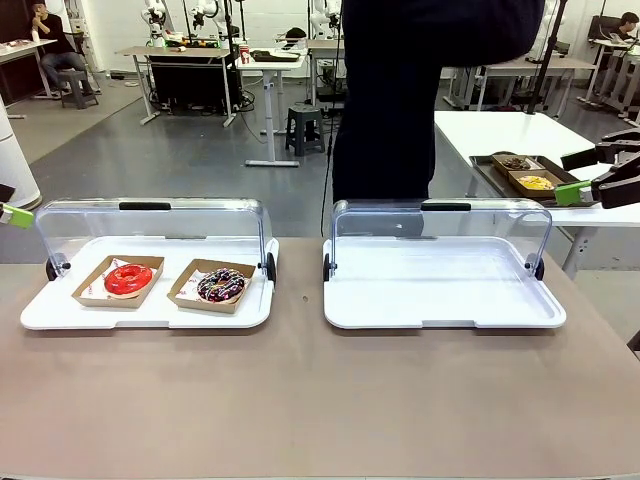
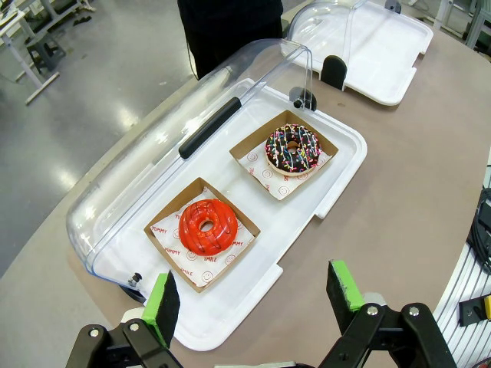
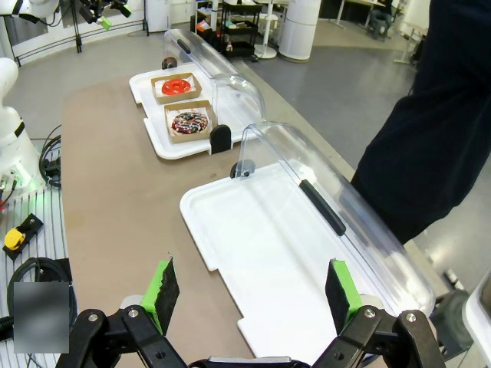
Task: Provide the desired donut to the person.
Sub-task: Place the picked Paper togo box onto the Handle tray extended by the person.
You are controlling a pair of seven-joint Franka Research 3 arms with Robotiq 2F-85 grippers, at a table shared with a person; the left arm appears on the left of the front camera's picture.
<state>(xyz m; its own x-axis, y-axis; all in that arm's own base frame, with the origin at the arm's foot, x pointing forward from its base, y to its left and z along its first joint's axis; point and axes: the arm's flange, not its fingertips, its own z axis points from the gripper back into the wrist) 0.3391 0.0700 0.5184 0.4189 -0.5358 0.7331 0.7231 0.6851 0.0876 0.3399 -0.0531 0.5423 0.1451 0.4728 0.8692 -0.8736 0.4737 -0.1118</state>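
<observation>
Resting in card trays: glossy red donut (image 2: 205, 227) | sprinkled chocolate donut (image 2: 292, 148) | both grippers (image 2: 252, 295) (image 3: 253, 287) spread, empty

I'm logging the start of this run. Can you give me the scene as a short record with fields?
red donut: in a paper box, left tray
chocolate donut: sprinkled, in its own box, same tray, beside the red one
right tray: white, lid up
lids: both clear covers raised
person: standing at the far side, behind the right tray
left gripper: jaws open, raised off the left tray's left end
right gripper: jaws open, raised off to the right of the right tray
</observation>
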